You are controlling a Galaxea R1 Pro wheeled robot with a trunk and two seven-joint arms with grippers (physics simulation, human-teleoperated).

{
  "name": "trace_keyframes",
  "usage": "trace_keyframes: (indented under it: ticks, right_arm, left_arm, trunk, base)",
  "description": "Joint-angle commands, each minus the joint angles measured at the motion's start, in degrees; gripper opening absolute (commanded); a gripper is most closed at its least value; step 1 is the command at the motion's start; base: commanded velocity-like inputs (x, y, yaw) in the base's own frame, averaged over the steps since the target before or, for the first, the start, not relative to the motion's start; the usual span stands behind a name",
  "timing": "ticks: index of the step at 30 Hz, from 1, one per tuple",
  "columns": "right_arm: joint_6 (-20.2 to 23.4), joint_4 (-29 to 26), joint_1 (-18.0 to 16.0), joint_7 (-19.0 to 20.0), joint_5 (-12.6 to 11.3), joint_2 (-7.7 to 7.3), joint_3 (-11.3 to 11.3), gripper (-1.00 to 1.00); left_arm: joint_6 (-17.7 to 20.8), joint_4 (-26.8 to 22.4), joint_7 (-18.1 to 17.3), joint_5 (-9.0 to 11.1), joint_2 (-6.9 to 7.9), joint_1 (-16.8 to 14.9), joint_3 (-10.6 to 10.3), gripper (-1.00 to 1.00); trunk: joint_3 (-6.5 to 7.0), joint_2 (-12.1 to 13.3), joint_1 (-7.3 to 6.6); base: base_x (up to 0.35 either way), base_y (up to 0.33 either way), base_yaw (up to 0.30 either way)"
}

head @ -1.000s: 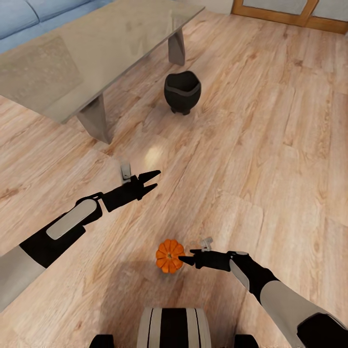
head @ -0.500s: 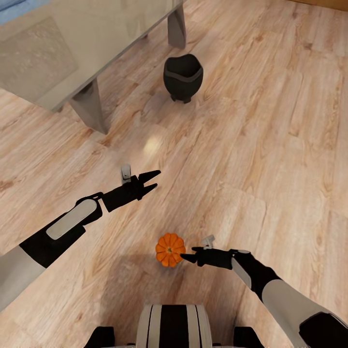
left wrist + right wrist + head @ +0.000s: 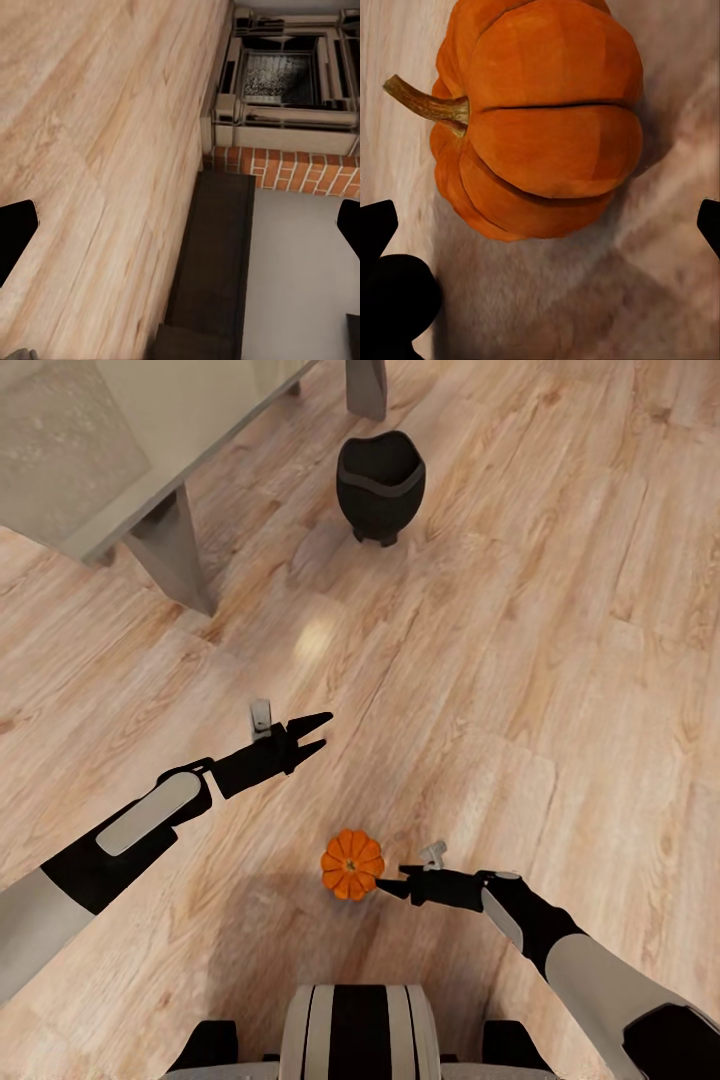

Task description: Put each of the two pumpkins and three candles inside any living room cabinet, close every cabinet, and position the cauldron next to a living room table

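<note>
A small orange pumpkin point(image 3: 352, 864) sits on the wood floor just ahead of my base. My right gripper point(image 3: 392, 884) is low beside it on the right, open, its tips close to the pumpkin. In the right wrist view the pumpkin point(image 3: 540, 120) looms large ahead of the open right gripper point(image 3: 540, 229), stem pointing sideways, nothing held. My left gripper point(image 3: 315, 730) hovers open over bare floor, further ahead. The black cauldron point(image 3: 380, 485) stands on the floor near the glass table point(image 3: 60, 470). A dark brown cabinet point(image 3: 214, 262) shows past the open left gripper point(image 3: 180, 232). No candles are in view.
A grey slab leg point(image 3: 172, 550) of the table stands left of the cauldron. The left wrist view looks toward an ornate beige-and-black fireplace point(image 3: 285, 82) with a red brick hearth point(image 3: 300, 169). Wood floor stretches to the right.
The head view has tilted down, so the table and cauldron sit higher in the picture. My right gripper stays beside the pumpkin. The left arm has not moved.
</note>
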Motion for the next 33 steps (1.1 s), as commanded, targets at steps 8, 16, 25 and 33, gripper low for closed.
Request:
trace_keyframes:
  ticks: [8, 16, 25, 33]
  right_arm:
    - [-0.1, -0.3, -0.1, 3.6, 0.1, -0.05, 0.0, 1.00]
    - [-0.6, 0.4, -0.9, 4.1, -0.5, -1.25, -0.4, 1.00]
    - [-0.7, 0.8, -1.0, 6.6, -1.3, -2.24, -3.3, 1.00]
    - [-0.7, 0.9, -1.0, 9.2, -1.3, -2.28, -4.7, 1.00]
  left_arm:
    - [0.0, 0.0, 0.1, 0.0, 0.00, 0.0, 0.0, 1.00]
    - [-1.2, 1.6, 0.0, -1.3, -0.95, 2.3, -0.2, 1.00]
    - [-1.2, 3.0, -0.1, -1.7, -1.27, 2.9, -0.2, 1.00]
    - [-1.2, 3.0, -0.1, -1.8, -1.26, 2.9, -0.2, 1.00]
  trunk:
    - [-1.78, -0.1, 0.20]
    - [-1.99, -0.1, 0.23]
    - [-1.99, -0.1, 0.23]
    - [-2.44, -0.2, 0.28]
  base:
    - [0.000, 0.000, 0.000]
    - [0.000, 0.000, 0.000]
    - [0.000, 0.000, 0.000]
    - [0.000, 0.000, 0.000]
